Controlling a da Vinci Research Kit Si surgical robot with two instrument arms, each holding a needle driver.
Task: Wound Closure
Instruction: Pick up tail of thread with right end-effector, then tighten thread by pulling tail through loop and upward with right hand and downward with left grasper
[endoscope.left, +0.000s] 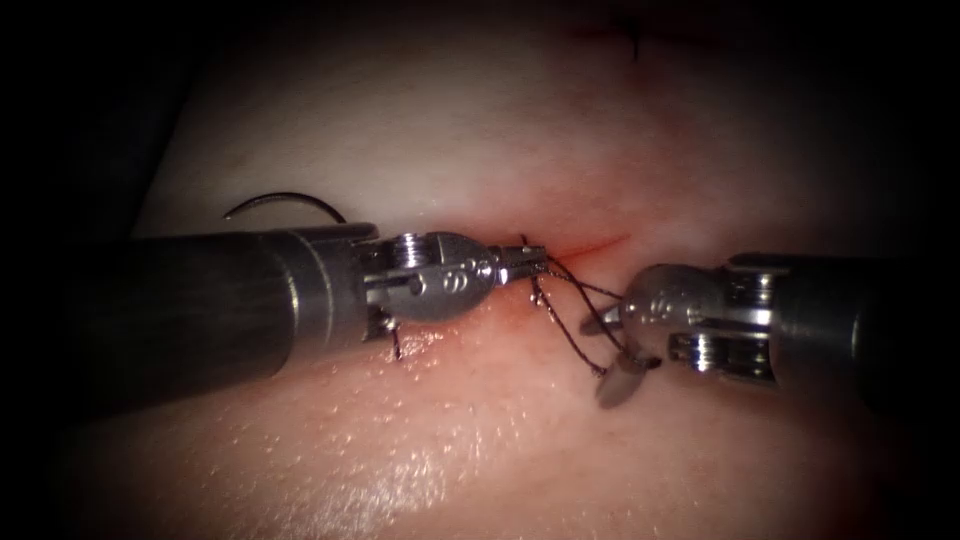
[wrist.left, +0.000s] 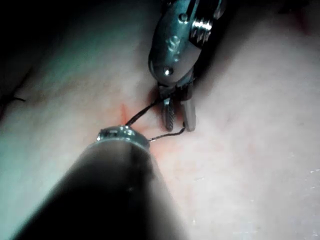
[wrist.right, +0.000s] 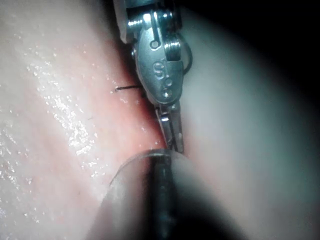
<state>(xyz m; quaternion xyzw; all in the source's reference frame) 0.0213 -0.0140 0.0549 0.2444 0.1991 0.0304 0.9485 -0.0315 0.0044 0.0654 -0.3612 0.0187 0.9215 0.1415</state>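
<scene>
Starting at the far left of the endoscope view, the needle (endoscope.left: 285, 200) shows as a dark arc over the tissue (endoscope.left: 480, 440), rising from behind the left arm's shaft, well left of the cut (endoscope.left: 595, 244). Neither tool holds it, and it cannot be told whether its hidden end sits in the tissue. A short thread end (endoscope.left: 396, 345) pokes out just under the left tool's wrist. The left end effector (endoscope.left: 530, 258) lies over the left end of the cut with its jaws pressed together, and it appears to pinch the thread (endoscope.left: 565, 305) at its tip. The right wrist view shows the same jaws closed flat. From there several strands fan rightward across the red fluid (endoscope.left: 520, 300) to the right end effector (endoscope.left: 608, 352). Its jaws stand spread, and strands run past and around them, but nothing is clamped. The left wrist view shows those two fingers (wrist.left: 168, 112) parallel and apart, with thread crossing beside them. As a judgement, handling this well calls for the left tool to hold its pinch steady and low to the tissue. The strands should stay lightly taut and untangled, so that they do not saw at the wound's edge or snag on the open jaws. The loose needle should stay clear of the working strands.
</scene>
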